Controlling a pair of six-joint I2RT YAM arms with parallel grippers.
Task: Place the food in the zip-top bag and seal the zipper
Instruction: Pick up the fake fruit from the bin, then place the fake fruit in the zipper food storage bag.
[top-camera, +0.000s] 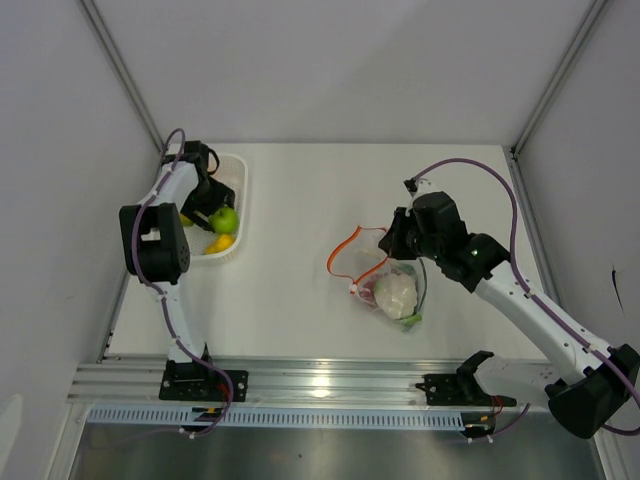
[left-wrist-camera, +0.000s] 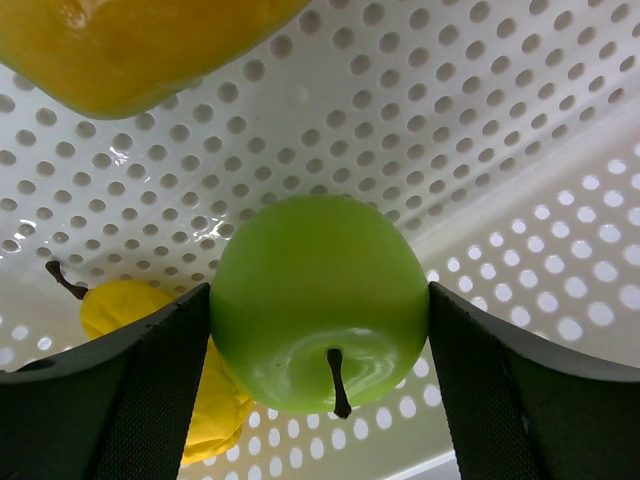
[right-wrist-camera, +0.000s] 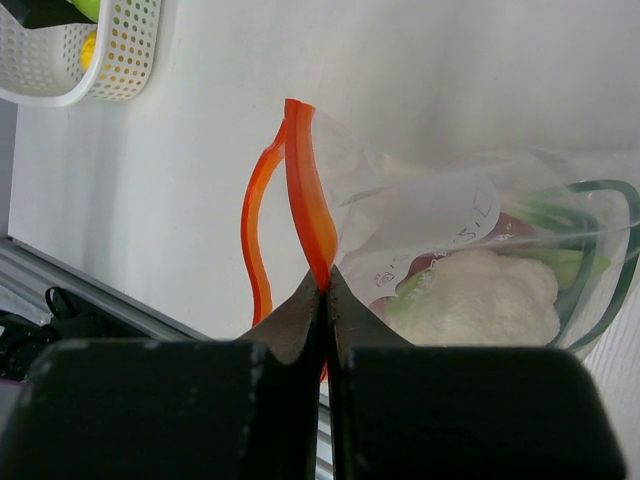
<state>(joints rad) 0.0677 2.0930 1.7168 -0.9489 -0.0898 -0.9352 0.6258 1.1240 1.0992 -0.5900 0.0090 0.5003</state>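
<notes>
A metal rail (top-camera: 320, 385) runs along the near edge of the white table (top-camera: 300, 190). Beyond it, right of centre, lies the clear zip-top bag (top-camera: 395, 290). The bag lies slantwise, its closed bottom near and right, its mouth pointing left and away. The orange-red zipper (right-wrist-camera: 305, 190) stands open in a loop. Inside the bag are a white cauliflower (right-wrist-camera: 490, 295) and long green stalks (right-wrist-camera: 560, 260).

The right gripper (right-wrist-camera: 322, 290), above the bag's far side, has its fingers pinched together on one zipper strip.

Farther back and well left of the bag sits a white perforated basket (top-camera: 243, 195). The left gripper (left-wrist-camera: 318, 295) reaches into it. Its fingers are spread wide, one against each side of a green apple (left-wrist-camera: 320, 300). A yellow-orange fruit (left-wrist-camera: 130, 310) lies just beside the apple. An orange piece (left-wrist-camera: 130, 50) lies beyond it.
</notes>
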